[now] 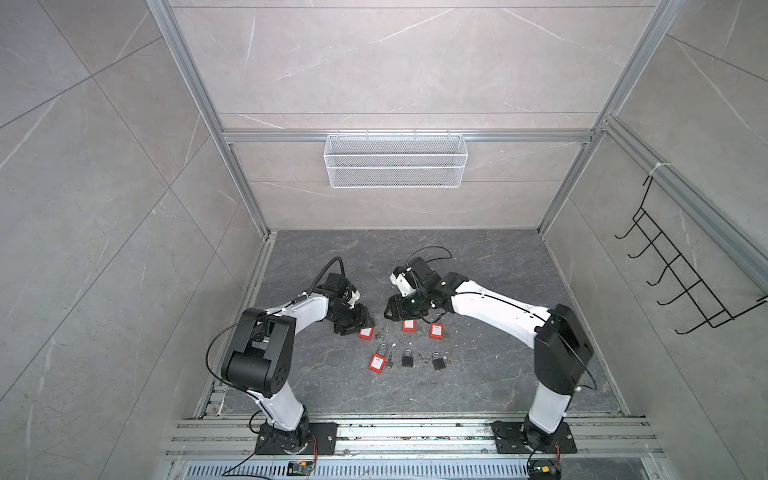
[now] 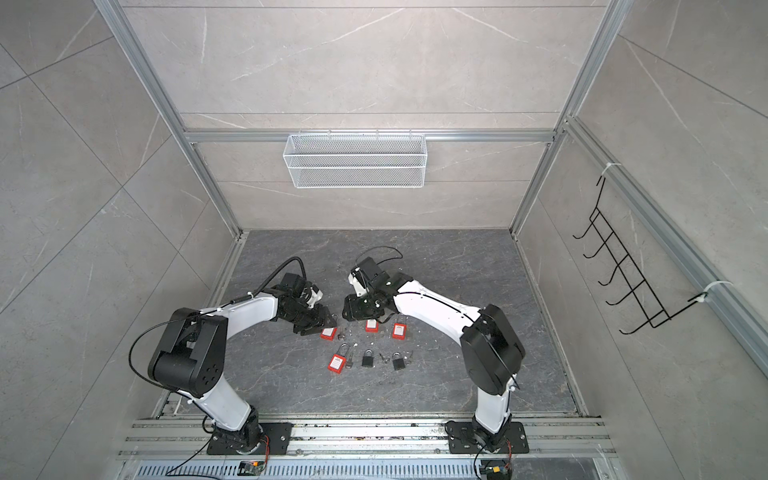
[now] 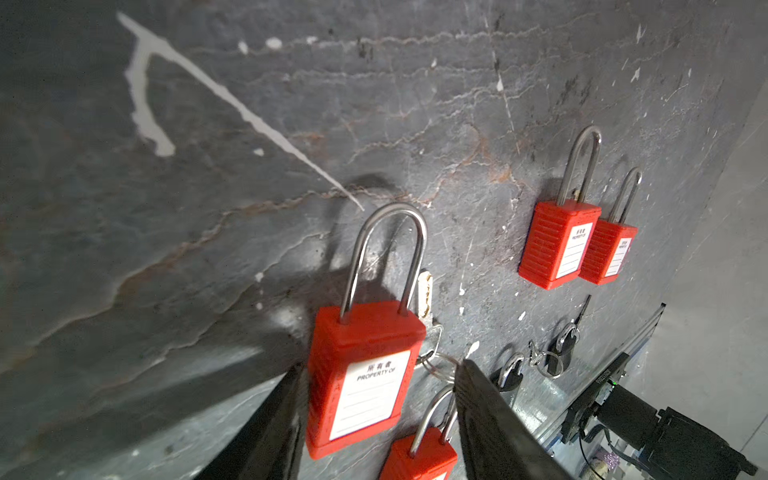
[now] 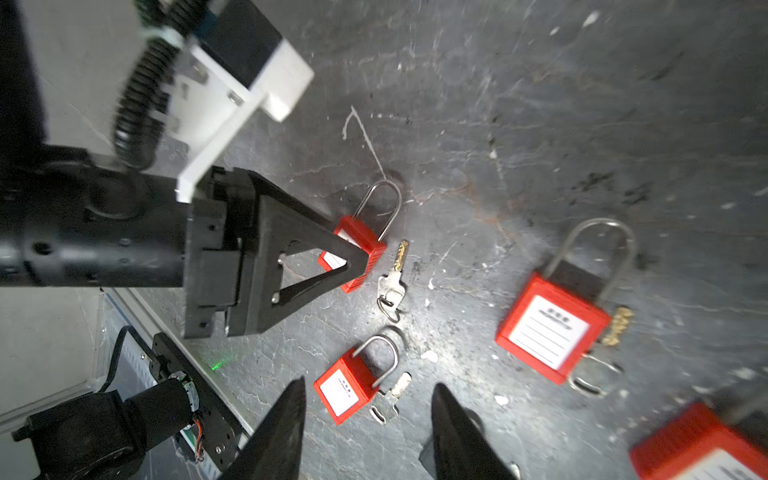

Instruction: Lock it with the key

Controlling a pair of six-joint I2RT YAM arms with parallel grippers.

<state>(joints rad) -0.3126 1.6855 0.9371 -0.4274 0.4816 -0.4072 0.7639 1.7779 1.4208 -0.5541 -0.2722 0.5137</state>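
**Step in hand.** As judged, the lock body is being secured before the key is fetched. In the left wrist view the left gripper [image 3: 380, 366] straddles the red padlock [image 3: 361, 382] at lower centre of the frame. Its jaws stand apart, with a visible gap on the key side, so the body is bracketed, not clamped. The padlock lies flat on the dark table [image 1: 498, 374], and its shackle [image 3: 395, 209] appears seated at both legs. Its key [image 4: 392, 282] lies on the table just beside the body, at centre of the right wrist frame, with nothing holding it.

The right gripper [image 4: 369, 384] hangs above the table at bottom centre of that frame, jaws apart and empty.

**Next move, as judged.** The left jaws must close squarely on the body's flanks and present the keyhole end. The right gripper must take the thin, flat key by its head and line the blade up with the keyway. No view shows the keyhole.

**Count, in a top view, lower centre.**
- 4 red padlocks [image 1: 436, 331]: 3 in the upper row, 1 in the lower row.
- 2 black padlocks [image 1: 407, 358], both in the lower row.
- 5 keys [image 1: 424, 357] made out across the views; a 6th cannot be confirmed.
- 2 grippers.
- 1 wire basket [image 1: 395, 160], upper centre.
- 1 hook rack [image 1: 685, 266], right edge.
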